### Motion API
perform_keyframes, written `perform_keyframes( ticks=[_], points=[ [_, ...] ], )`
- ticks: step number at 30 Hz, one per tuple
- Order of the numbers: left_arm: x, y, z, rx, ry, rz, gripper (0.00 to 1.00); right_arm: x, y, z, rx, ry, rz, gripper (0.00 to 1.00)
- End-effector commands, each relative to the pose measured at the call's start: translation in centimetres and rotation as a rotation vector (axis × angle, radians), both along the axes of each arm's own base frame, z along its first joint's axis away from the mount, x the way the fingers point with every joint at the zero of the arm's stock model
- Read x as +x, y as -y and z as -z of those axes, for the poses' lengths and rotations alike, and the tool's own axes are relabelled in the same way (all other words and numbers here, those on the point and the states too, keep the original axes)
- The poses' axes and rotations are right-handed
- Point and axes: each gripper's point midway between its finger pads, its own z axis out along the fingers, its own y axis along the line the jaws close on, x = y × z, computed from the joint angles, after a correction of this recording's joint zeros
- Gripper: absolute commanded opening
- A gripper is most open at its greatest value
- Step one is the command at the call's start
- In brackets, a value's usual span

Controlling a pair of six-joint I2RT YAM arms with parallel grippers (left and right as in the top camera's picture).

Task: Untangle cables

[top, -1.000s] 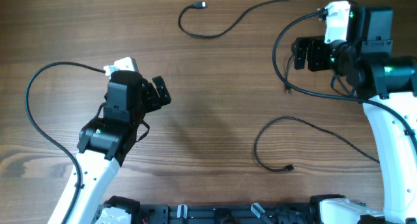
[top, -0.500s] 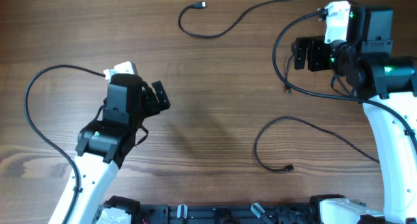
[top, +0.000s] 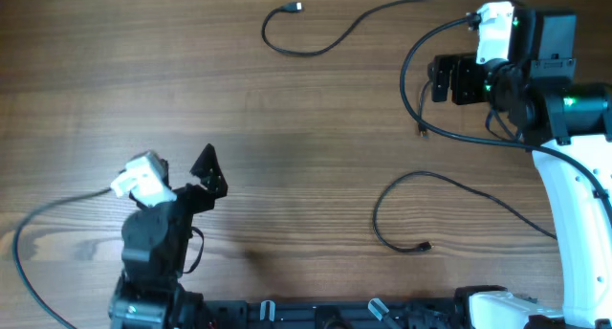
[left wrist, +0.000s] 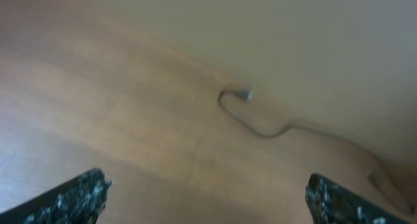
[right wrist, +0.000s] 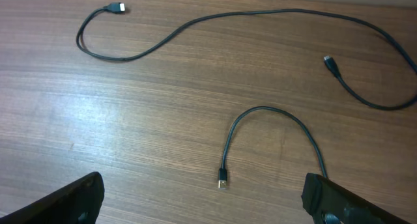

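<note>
Left gripper point(top: 208, 172) and right gripper point(top: 436, 78): jaws of both spread fully wide, empty, touching nothing; cables point(right wrist: 260, 109) lying loose, separate, on table point(top: 287, 128).

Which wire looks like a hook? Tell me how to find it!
Look at the wooden table, on the white right arm's side. Beside that arm, nearest the robot's edge, a thin black cable bends into a hook ending in a small plug. The long cable lies farther up, by the far edge.
</note>
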Motion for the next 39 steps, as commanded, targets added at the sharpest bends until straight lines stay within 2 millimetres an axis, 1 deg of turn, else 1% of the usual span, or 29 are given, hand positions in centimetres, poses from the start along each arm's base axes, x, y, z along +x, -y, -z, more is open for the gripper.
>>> perform_keyframes(
  ticks=[1,2,5,11,15,16,17,20,23,26,39],
  points=[
    [-0.3,-0.4,0.4,-0.033,0.147,0.000,1.00,0.2,0.1,-0.1,0.003,0.002,0.019,1.00],
    [-0.4,-0.6,0.2,-0.038,0.199,-0.002,1.00,0.2,0.1,-0.1,0.003,0.002,0.019,1.00],
    [-0.6,-1.0,0.2,-0.041,0.258,-0.012,1.00,0.2,0.1,-0.1,0.003,0.001,0.019,1.00],
    [-1.4,-2.2,0.9,-0.035,0.275,-0.059,1.00,0.2,0.1,-0.1,0.003,0.002,0.019,1.00],
    [-1.3,-2.3,2.4,-0.034,0.248,-0.060,1.00,0.2,0.1,-0.1,0.003,0.002,0.019,1.00],
    [-1.3,-2.2,3.0,-0.034,0.229,-0.056,1.00,0.2,0.1,-0.1,0.003,0.001,0.019,1.00],
    [-1.3,-2.2,4.3,-0.033,0.177,-0.055,1.00,0.2,0.1,-0.1,0.003,0.001,0.019,1.00],
    [-1.3,-2.0,4.3,0.024,0.177,-0.031,1.00,0.2,0.1,-0.1,0.003,0.002,0.019,1.00],
    [-1.3,-1.3,4.4,0.111,0.174,0.024,1.00,0.2,0.1,-0.1,0.003,0.001,0.019,1.00],
    [-1.3,-1.3,4.4,0.153,0.175,0.030,1.00,0.2,0.1,-0.1,0.003,0.001,0.019,1.00],
    [-1.3,-1.3,4.4,0.144,0.175,0.029,1.00,0.2,0.1,-0.1,0.003,0.001,0.019,1.00]
  ],
)
